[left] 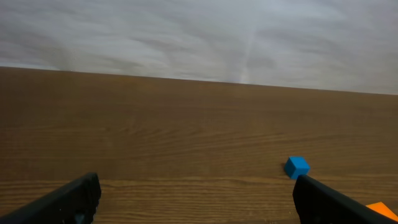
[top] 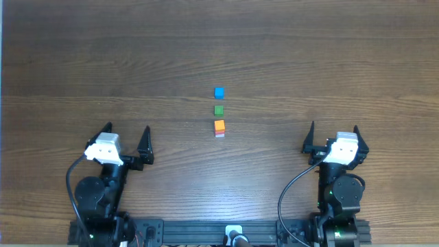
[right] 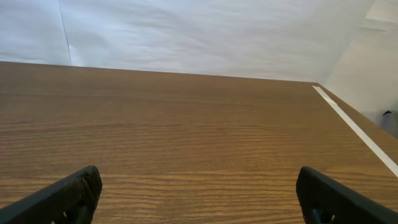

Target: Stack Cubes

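Lower left of the top view, the left arm is black, built of rounded joint housings; the right arm, lower right, matches it. Each wrist bears a white block, boxy with angled faces. The left gripper and right gripper each have two black, tapering, pointed fingers. A thin black cable loops beside each arm. Both bases sit on a black rail along the bottom edge

Dark wood-grain table, plain white wall behind it.
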{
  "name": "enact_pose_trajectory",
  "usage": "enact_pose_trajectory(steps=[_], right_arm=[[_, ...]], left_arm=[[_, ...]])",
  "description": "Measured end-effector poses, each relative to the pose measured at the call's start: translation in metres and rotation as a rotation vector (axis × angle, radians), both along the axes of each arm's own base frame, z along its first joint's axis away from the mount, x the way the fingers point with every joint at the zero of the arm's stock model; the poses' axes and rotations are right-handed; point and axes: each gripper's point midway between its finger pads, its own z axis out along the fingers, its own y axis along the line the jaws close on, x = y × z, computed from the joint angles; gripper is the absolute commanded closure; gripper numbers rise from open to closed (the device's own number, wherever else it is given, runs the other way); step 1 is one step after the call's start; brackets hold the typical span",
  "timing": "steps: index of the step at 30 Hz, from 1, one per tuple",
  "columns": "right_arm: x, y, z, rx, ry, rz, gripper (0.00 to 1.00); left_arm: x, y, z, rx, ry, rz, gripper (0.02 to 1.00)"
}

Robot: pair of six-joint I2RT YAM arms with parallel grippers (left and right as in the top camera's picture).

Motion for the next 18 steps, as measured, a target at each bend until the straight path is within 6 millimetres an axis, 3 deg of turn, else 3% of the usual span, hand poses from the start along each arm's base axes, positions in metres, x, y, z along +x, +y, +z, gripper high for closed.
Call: enact_pose_trajectory(steps=[14, 18], right_arm=[[0.0, 0.0, 0.0, 0.0, -0.001, -0.001, 0.007], [0.0, -0.002, 0.018, 0.008, -0.076, -0.012, 0.007]], left_arm=[[0.0, 0.0, 0.0, 0.0, 0.0, -0.001, 0.02], [0.0, 0.0, 0.0, 0.0, 0.0, -0.001, 0.02]])
